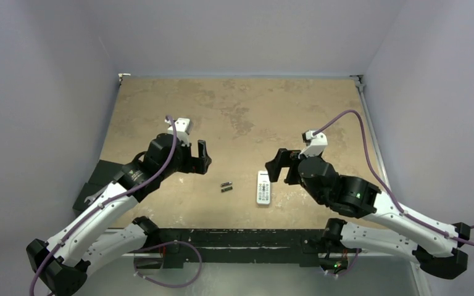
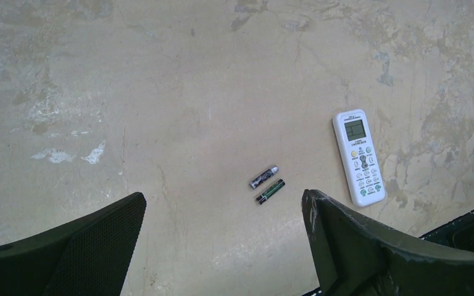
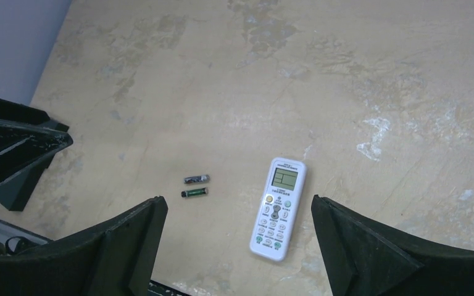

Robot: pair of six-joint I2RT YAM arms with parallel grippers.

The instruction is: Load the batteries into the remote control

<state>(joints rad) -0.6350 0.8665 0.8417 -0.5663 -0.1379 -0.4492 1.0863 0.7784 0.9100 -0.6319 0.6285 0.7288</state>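
My right gripper (image 3: 234, 206), wide open and empty, hangs nearest the remote control (image 3: 278, 209), which lies face up, long axis square to the finger line, with the batteries (image 3: 195, 186) just left of it, towards my equally open, empty left gripper (image 2: 223, 197).

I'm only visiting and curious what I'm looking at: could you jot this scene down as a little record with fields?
remote control: white, lying face up on the table, buttons and display showing
batteries: two, side by side on the table, left of the remote in the top view, not touching it
left end effector: open, holding nothing, above the table
right end effector: open, holding nothing, above the table
progress: no battery loaded; battery bay not visible
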